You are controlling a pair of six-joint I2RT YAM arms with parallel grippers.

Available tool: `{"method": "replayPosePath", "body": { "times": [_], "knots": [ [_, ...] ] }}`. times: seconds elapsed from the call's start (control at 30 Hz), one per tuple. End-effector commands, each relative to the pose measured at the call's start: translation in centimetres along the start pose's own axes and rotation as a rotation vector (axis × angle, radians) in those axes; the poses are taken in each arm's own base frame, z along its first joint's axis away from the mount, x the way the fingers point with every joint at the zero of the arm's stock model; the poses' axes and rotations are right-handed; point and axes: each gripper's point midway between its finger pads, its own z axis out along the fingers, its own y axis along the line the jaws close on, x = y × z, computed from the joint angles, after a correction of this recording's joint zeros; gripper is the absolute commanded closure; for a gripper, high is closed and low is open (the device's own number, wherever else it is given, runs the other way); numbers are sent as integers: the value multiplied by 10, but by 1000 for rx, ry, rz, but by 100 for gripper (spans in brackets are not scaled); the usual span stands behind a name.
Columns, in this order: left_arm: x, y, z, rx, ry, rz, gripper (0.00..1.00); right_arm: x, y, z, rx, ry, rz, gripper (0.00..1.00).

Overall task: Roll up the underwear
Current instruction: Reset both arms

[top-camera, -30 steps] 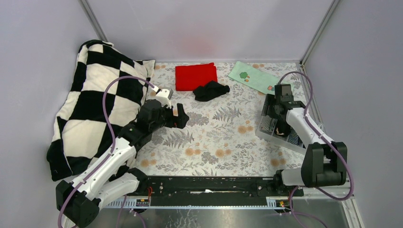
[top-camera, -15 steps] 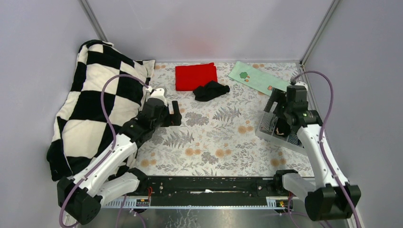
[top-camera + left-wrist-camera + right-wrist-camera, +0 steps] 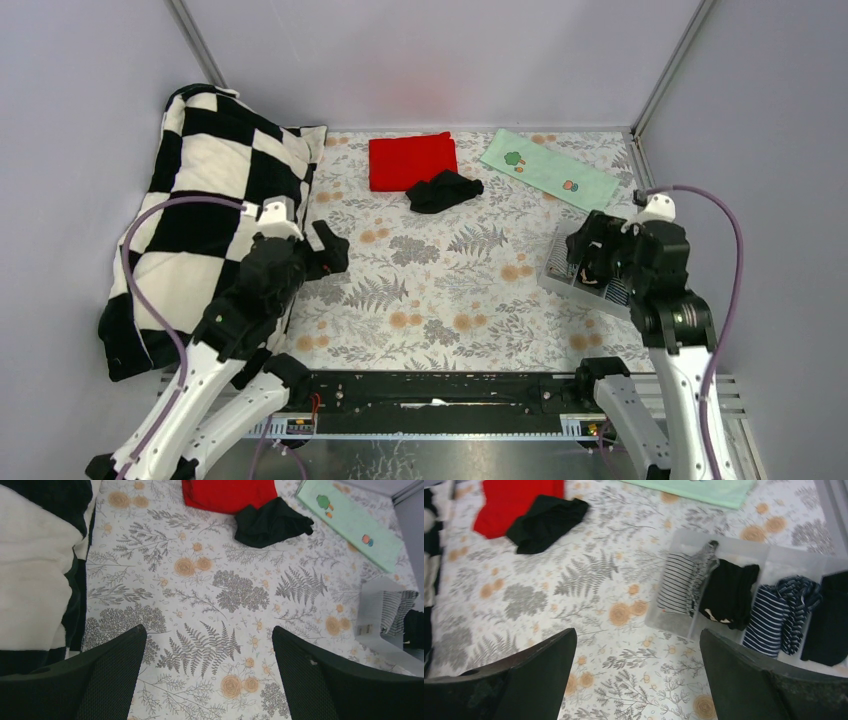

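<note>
Left pincer (image 3: 207, 629) and right pincer (image 3: 638, 631) are held wide open, empty; the black underwear (image 3: 444, 190) is seen lying well beyond both.

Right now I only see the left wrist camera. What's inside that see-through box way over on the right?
Observer: It's a clear tray holding bundled underwear: a white striped pair, a black pair, a navy striped pair and a second black pair.
Operator: Is the other arm grabbing one?
Observer: No. The right end effector is open and empty, hovering near the tray.
Operator: And the checkered thing next to me?
Observer: That's a big black-and-white checkered pillow, propped against the left wall.
</note>
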Motion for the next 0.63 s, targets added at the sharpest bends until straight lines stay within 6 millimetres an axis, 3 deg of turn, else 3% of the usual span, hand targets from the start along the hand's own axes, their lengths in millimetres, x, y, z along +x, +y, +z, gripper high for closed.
{"method": "replayPosePath", "body": {
  "times": [0.0, 0.1, 0.33, 0.5, 0.6],
  "knots": [
    [-3, 12, -9, -23, -50, 9, 1, 1, 34, -26, -241, -51, -125, 0],
    [-3, 13, -12, -18, -58, 3, 1, -2, 47, -38, -331, -100, -181, 0],
    [-9, 14, -19, -3, -99, -9, 1, 8, 63, -43, -450, -118, -181, 0],
    [-11, 22, -22, -39, -117, -23, 1, 38, 67, -33, -515, -61, -139, 0],
    [-12, 22, -21, -49, -113, -28, 1, 42, 69, -34, -529, -75, -145, 0]
  ]
}}
